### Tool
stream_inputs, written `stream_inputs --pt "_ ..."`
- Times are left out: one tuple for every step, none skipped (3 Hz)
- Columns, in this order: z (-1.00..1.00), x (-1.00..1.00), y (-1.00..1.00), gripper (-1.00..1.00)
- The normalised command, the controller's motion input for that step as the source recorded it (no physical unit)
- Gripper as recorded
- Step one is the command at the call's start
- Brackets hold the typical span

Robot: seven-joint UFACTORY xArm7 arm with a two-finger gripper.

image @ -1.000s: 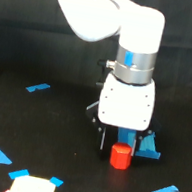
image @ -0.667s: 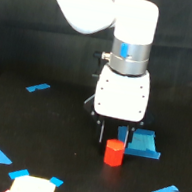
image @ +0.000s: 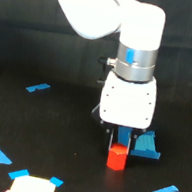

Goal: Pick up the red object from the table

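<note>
Worktop (image: pixel 68 130): black, scattered blue tape strips.
Red block (image: pixel 116 157): on the worktop, directly under the arm's head.
Fingers (image: pixel 121 138): on either side of the block's top; whether apart or clamped, cannot tell.
Blue piece (image: pixel 145 145): just right of the block.
Risk: an off-centre grip could tip the block or snag the blue piece.

A single exterior view looks from in front and slightly above, fairly close, facing the arm (image: pixel 120 32) across the table (image: pixel 51 137). The arm enters from 11 o'clock; the black backdrop fills 12 o'clock. No second view shares the scene.
</note>
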Motion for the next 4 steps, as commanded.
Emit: stream_inputs --pt "1.0 -0.26 0.05 -0.73" --pt "1.0 -0.59 0.39 -1.0" --pt "1.0 -0.71 0.47 -1.0" --pt "1.0 -1.0 0.51 -1.0"
